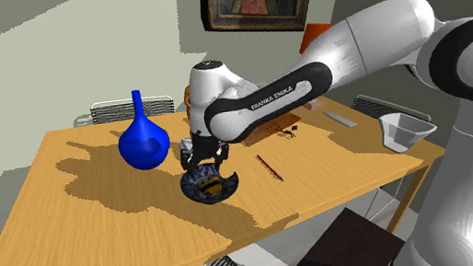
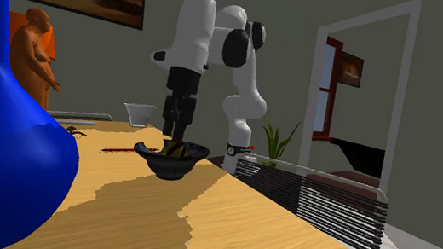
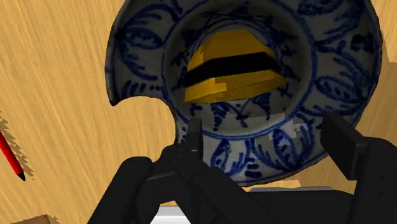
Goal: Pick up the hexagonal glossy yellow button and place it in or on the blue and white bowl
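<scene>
Button (image 3: 232,67): glossy yellow crossed by a black band. Bowl (image 3: 140,51): white with blue brushed leaf patterns. Pincer (image 3: 264,130): all black. Surface (image 3: 57,83): tan wood grain. In the shoulder view, a deep blue vase (image 1: 143,141) stands at the bowl's ten o'clock.

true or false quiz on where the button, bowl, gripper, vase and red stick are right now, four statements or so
1. The yellow button lies inside the blue and white bowl. True.
2. The gripper is shut on the button. False: its fingers stand apart over the bowl, clear of the button.
3. The blue vase stands upright on the table, to the bowl's left in the shoulder view. True.
4. The red stick lies in the bowl. False: it lies on the table beside the bowl.
</scene>
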Available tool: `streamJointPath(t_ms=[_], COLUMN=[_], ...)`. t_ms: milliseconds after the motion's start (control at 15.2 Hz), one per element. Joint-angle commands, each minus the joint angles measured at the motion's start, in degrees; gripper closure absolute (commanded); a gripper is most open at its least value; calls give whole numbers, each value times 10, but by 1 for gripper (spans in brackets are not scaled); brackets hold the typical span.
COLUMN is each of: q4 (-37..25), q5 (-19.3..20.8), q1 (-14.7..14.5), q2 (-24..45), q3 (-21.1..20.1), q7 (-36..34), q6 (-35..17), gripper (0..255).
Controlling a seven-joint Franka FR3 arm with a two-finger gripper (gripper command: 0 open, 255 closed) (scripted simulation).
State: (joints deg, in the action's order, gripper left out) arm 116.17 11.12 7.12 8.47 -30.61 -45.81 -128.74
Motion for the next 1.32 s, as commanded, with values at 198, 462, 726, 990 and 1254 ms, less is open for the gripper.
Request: streamJointPath(t_ms=[198,462,726,990,1254], q4=[205,248,228,215,215], q5=[270,605,661,693,693], q1=[-2,36,44,47,47], q2=[-126,-135,-91,-62,-62], q3=[-23,-113,-108,-104,-104], q7=[-426,-869,-900,-918,-918], q6=[-226,-184,-174,-167,-167], gripper=[0,0,0,0,0])
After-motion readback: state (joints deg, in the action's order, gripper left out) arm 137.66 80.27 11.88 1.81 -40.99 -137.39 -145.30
